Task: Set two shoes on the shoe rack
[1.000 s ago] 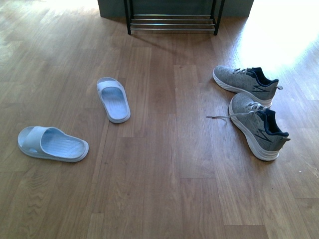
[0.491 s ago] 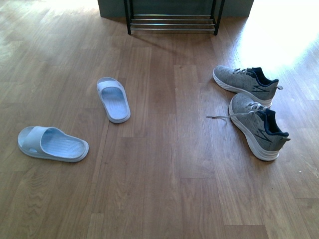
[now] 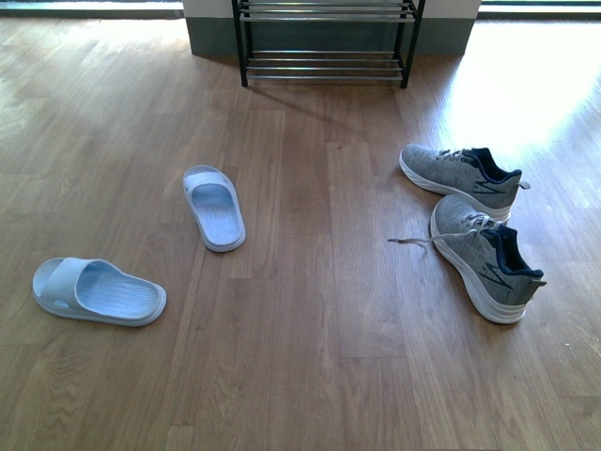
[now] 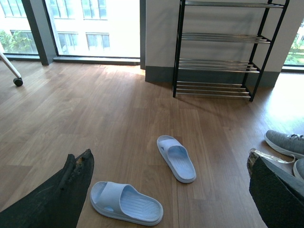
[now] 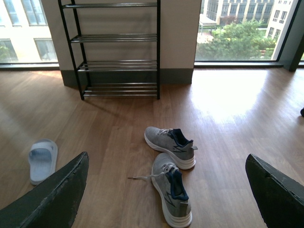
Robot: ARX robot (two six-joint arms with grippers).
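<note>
**Both claws wide, no shoe lifted yet**

My left gripper point(image 4: 168, 154) and right gripper point(image 5: 166, 158) both hang spread apart, holding nothing. All four shoes lie on the wooden floor point(image 3: 310, 376). The two grey sneakers point(image 3: 460, 169) are close together on my right, and the two light-blue slide sandals point(image 3: 214, 207) are well apart on my left. The shoe rack point(image 3: 324, 56) stands at the floor's far edge with no shoe on it. I'd send the right gripper to the nearer sneaker point(image 3: 486, 258), pinch across its collar clear of the loose lace point(image 3: 413, 242), then seat the sole across two bars.

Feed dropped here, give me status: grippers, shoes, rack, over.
Left gripper and right gripper open, empty. Sneakers, sandals on floor; none on rack. No obstacle seen.
</note>
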